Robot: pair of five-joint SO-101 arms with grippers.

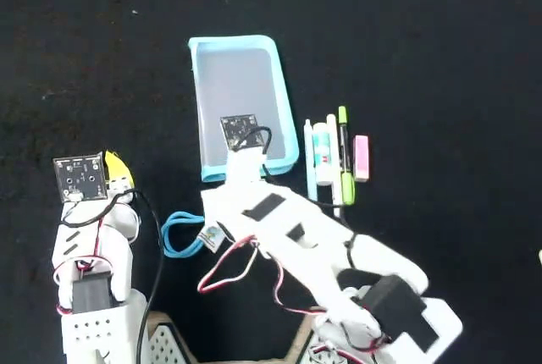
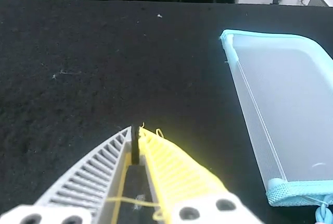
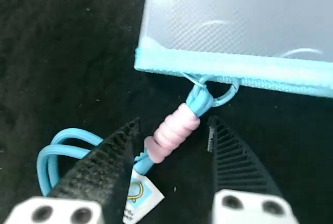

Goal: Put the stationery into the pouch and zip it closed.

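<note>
Pouch [image 3: 229, 21], pink bead [image 3: 170, 133] on its strap [image 3: 65, 148] between parted right claw [image 3: 173, 124] (tag [image 3: 136, 193] print unreadable); left claw [image 2: 137, 133] clenched.

Bare counter [image 1: 102, 68] lay open left of the pouch [image 1: 237, 76] and beyond it. The right arm [image 1: 288, 228] hung over the pouch's near end and crowded the pens [image 1: 330, 157] just beside it; the strap [image 1: 166, 235] looped left of that arm.

Pens [image 1: 330, 157] and eraser [image 1: 361, 157] just right of pouch [image 1: 237, 80]; strap [image 1: 182, 233] at its near end
</note>
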